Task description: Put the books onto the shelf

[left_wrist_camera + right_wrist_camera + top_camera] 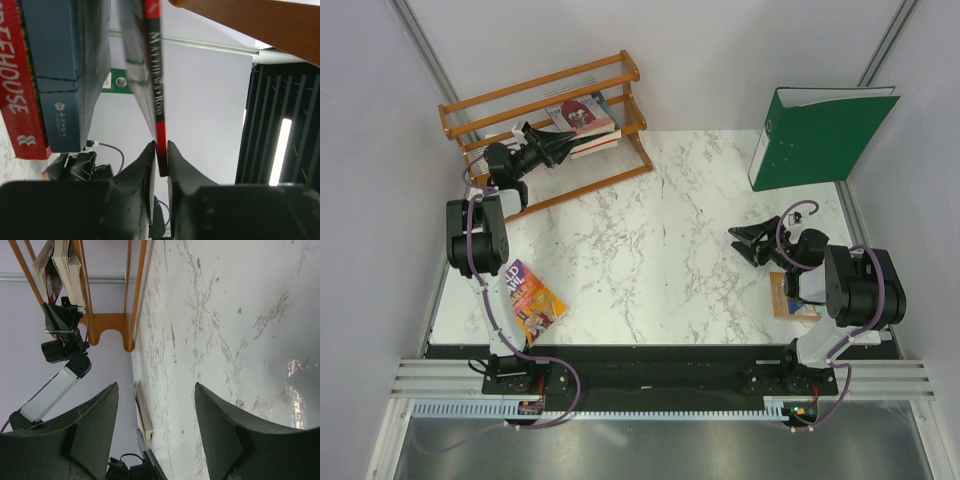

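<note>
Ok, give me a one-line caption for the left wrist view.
Left jaws pinch a red-spined book by its edge, beside a blue book and a red book on the shelf.

Robot lab cell: plain white partition walls [720,60], marble-look table [670,250], aluminium mounting rail [430,380]

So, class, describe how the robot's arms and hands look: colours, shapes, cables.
The left arm and right arm are black, each with a white link and a purple cable running alongside. The left hand and right hand each have two broad, tapering black fingers.
</note>
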